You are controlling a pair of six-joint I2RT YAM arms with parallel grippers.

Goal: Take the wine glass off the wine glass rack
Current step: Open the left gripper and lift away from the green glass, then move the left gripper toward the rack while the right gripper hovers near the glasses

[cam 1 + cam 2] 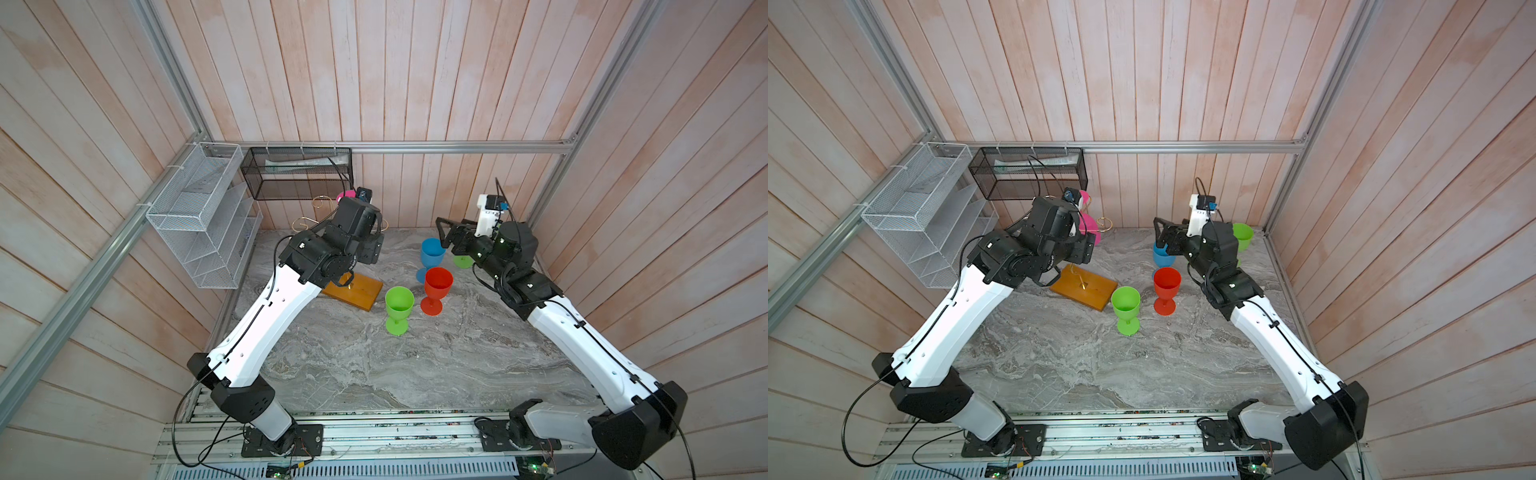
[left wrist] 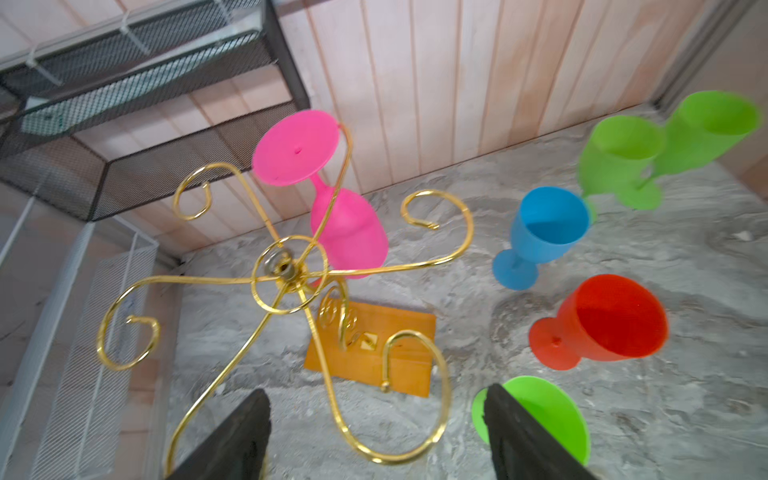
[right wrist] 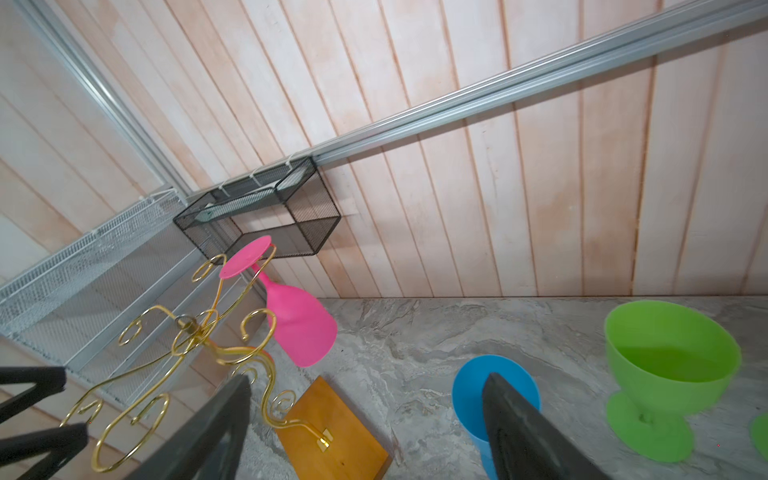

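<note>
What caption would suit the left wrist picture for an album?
A pink wine glass hangs upside down from the gold wine glass rack, the open left hand nearby.

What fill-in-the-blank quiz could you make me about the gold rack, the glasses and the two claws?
The one hanging glass on the rack is ___.
Its bowl points ___.
The rack's base is made of ___.
The left gripper and right gripper hold nothing; both are ___.
Missing words: pink; down; wood; open.
</note>
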